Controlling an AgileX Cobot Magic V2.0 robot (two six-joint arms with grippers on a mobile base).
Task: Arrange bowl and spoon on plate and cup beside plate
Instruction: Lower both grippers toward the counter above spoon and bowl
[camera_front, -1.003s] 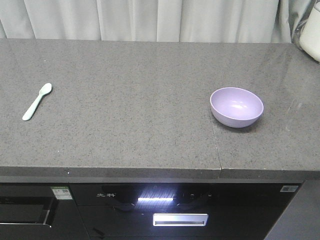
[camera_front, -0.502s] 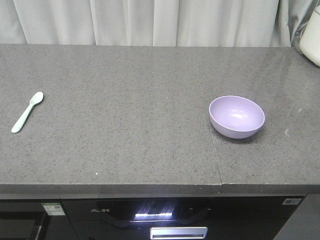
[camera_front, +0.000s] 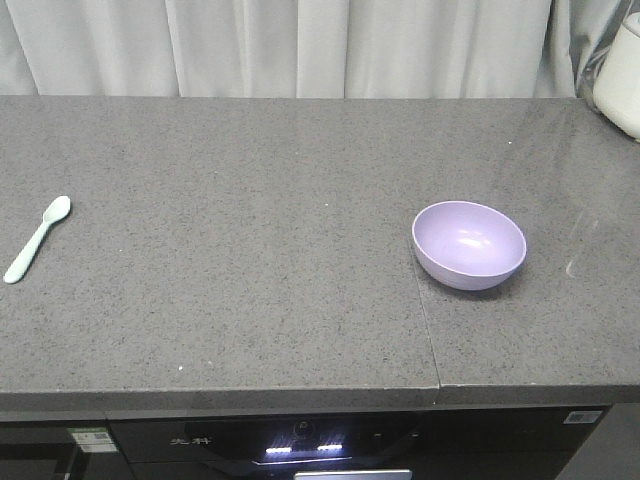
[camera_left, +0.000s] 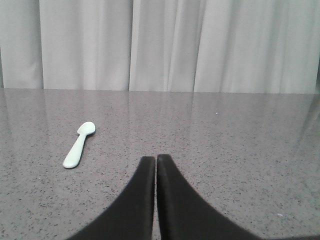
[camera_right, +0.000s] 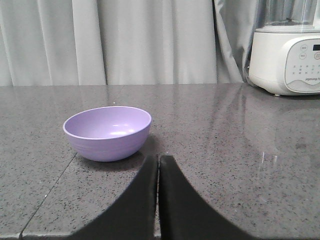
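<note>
The grey speckled stone countertop (camera_front: 250, 250) runs the full width of the front view, with a pale pleated curtain (camera_front: 300, 45) behind its far edge. The lavender bowl (camera_front: 469, 243) stands upright and empty on the right half of the countertop, just to the right of a thin seam (camera_front: 427, 330) that runs from near to far across the slab. The mint-green spoon (camera_front: 37, 239) lies flat at the far left side, well apart from the bowl, scoop end pointing away and handle end nearer. A white blender base (camera_right: 285, 55) with a button panel stands at the far right corner. Below the near edge, a dark appliance front (camera_front: 300, 440) shows small lit indicators. The left gripper (camera_left: 156, 161) has its two black fingers pressed together with nothing between them; the spoon lies ahead and to its left, not touching. The right gripper (camera_right: 158, 161) is likewise drawn together and holds nothing; the bowl sits near, ahead and to its left, untouched.
</note>
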